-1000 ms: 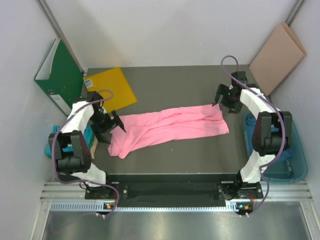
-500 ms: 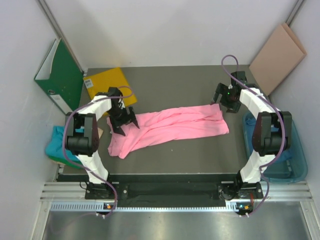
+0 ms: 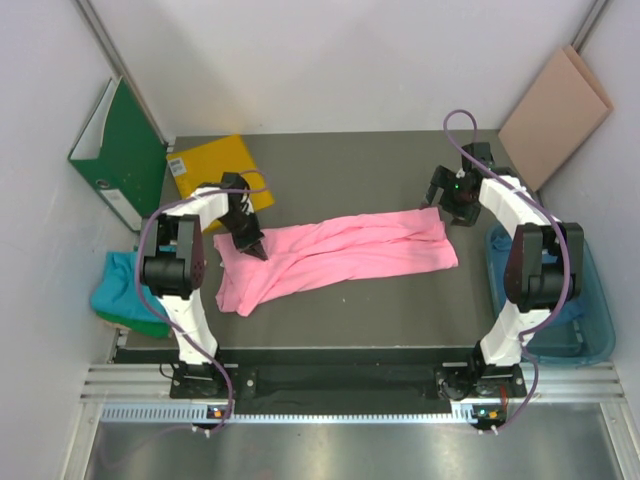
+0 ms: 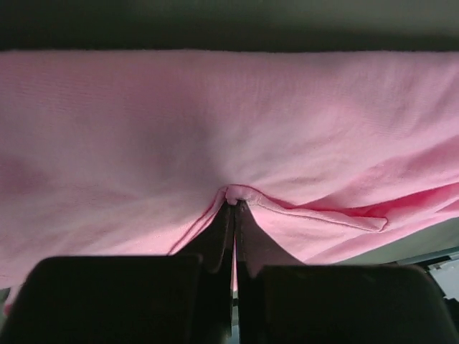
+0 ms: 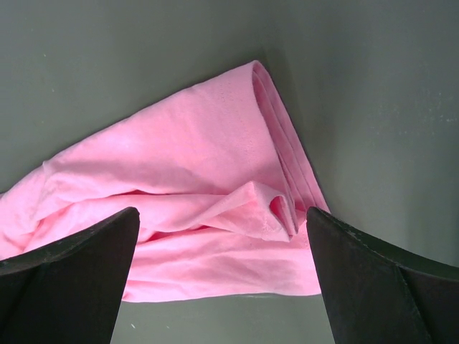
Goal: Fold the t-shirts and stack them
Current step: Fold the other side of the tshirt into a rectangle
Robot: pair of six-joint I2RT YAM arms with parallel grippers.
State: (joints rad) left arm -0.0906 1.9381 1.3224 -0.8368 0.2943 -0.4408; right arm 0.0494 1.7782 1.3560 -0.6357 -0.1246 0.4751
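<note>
Ahead of my left gripper [image 3: 250, 246], clamped on a fold of the pink t-shirt [image 3: 350, 250], cloth fills the whole way across. Just behind it the yellow sheet [image 3: 220, 172] lies flat, and the upright green binder [image 3: 118, 150] walls off the corner beyond. My right gripper [image 3: 450, 206] hangs with its jaws wide over the shirt's far corner, with bare table [image 3: 350, 160] beyond the cloth and to one side, while the tan board [image 3: 555, 105] leans behind it and the blue bin [image 3: 592, 335] sits back beside my elbow.
</note>
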